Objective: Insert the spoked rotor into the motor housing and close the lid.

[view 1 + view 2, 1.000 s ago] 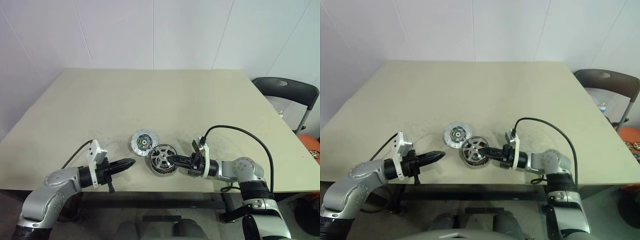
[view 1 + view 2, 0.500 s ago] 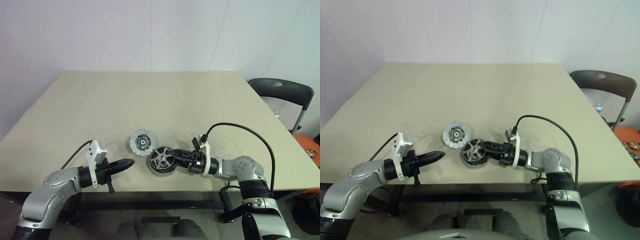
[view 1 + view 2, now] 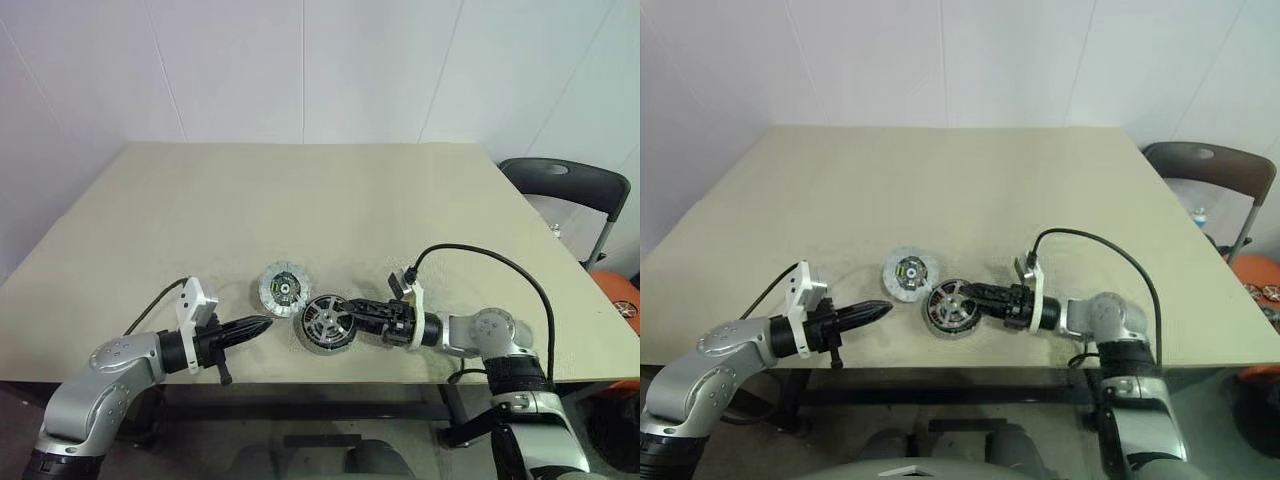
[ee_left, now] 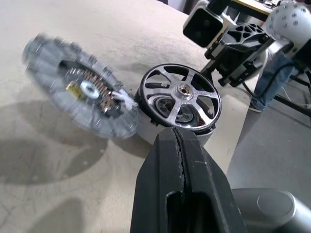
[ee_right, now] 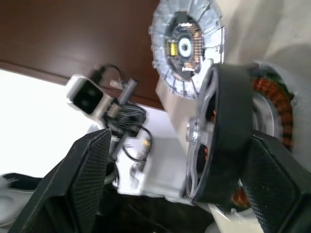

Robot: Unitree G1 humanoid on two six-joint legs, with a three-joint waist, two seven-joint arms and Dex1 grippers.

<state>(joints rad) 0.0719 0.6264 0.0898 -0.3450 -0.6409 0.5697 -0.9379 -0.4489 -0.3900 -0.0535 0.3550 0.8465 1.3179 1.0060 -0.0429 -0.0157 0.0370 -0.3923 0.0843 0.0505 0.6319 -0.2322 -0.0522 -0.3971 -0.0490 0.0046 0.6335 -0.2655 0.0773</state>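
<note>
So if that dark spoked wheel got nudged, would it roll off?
Probably not: the spoked rotor lies nearly flat on the motor housing, spokes up. It looks rigid and likely heavy for its size. Its smooth black rim could slip between the right gripper fingers.

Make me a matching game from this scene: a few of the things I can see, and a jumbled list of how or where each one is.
Things:
1. dark spoked rotor with black rim
2. light grey ribbed lid
3. left gripper
4. right gripper

States:
A. fingers pressed shut, holding nothing
B. fingers spread wide, one on each side of the wheel
C. lying on the table, green-and-black centre facing up
D. tipped a little on the motor housing between two black fingers

Pairs: 1-D, 2-C, 3-A, 4-B
</note>
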